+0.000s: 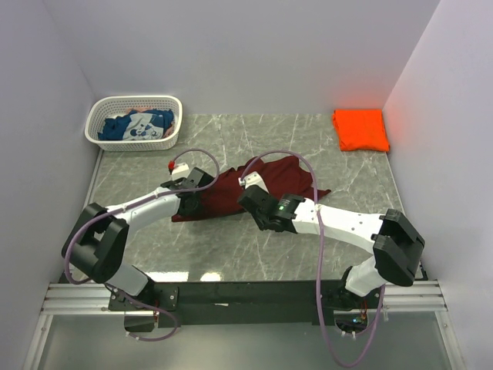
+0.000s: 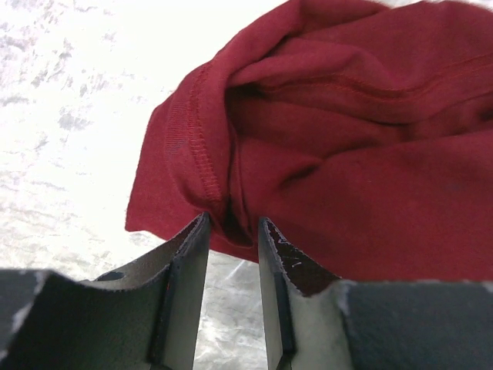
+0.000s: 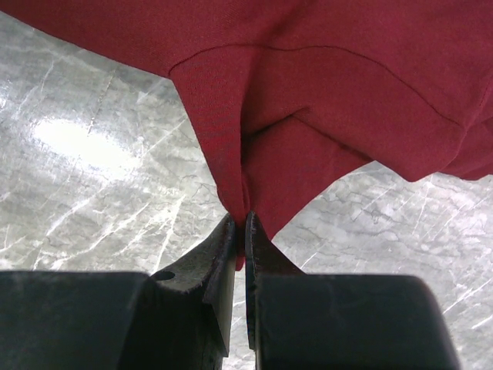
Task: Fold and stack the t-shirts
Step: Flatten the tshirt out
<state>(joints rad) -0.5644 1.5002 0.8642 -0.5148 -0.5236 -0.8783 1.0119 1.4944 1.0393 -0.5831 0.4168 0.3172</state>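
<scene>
The maroon t-shirt (image 1: 286, 171) lies crumpled mid-table, and only my right gripper holds it. My left gripper (image 1: 190, 202) sits at its left edge. In the left wrist view that gripper (image 2: 233, 222) has a thick hemmed fold of the maroon t-shirt (image 2: 347, 154) between its fingertips. My right gripper (image 1: 251, 197) is at the shirt's near edge. In the right wrist view it (image 3: 245, 220) is shut tight on a corner of the maroon t-shirt (image 3: 308, 85), which hangs above the marble. The orange t-shirt (image 1: 360, 129) lies folded at the back right. The blue t-shirt (image 1: 139, 125) is bundled in the basket.
A white lattice basket (image 1: 135, 100) stands in the back left corner. White walls close in the table on the left, back and right. Grey marble tabletop (image 1: 231, 247) shows between the maroon shirt and the arm bases.
</scene>
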